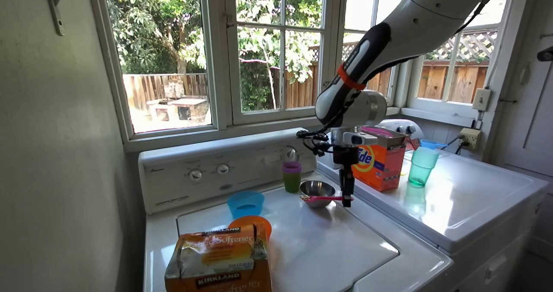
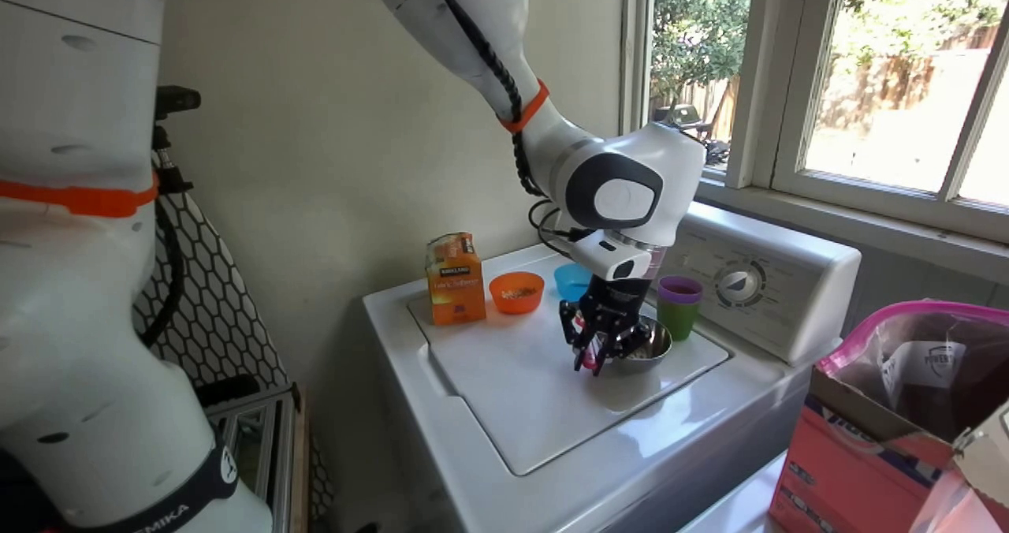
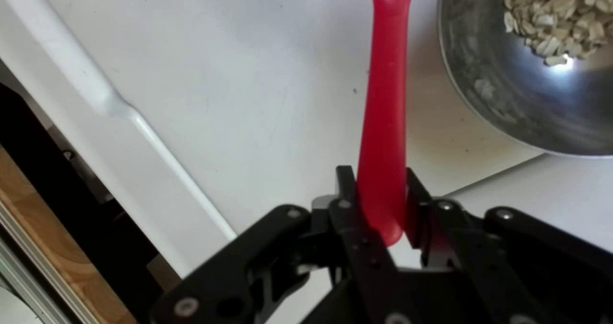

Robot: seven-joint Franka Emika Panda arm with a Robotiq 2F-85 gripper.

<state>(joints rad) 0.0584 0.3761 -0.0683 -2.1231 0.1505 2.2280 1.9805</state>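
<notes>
Wrist view: the pink spoon (image 3: 387,89) is clamped near its handle end between the jaws, which are parted only by the handle's width. It is held above the washing machine lid (image 3: 239,75), beside the metal bowl (image 3: 483,94), near the corner between the control panel (image 1: 259,166) and the Tide box (image 1: 382,164). Gripping and scooping are judged done, since pale flakes (image 1: 305,198) seem to be carried on the head in an exterior view; emptying is judged not yet done. Oats (image 3: 558,17) are seen in the metal bowl, and similar bits in the orange bowl (image 2: 516,303), toward the opposite edge.
</notes>
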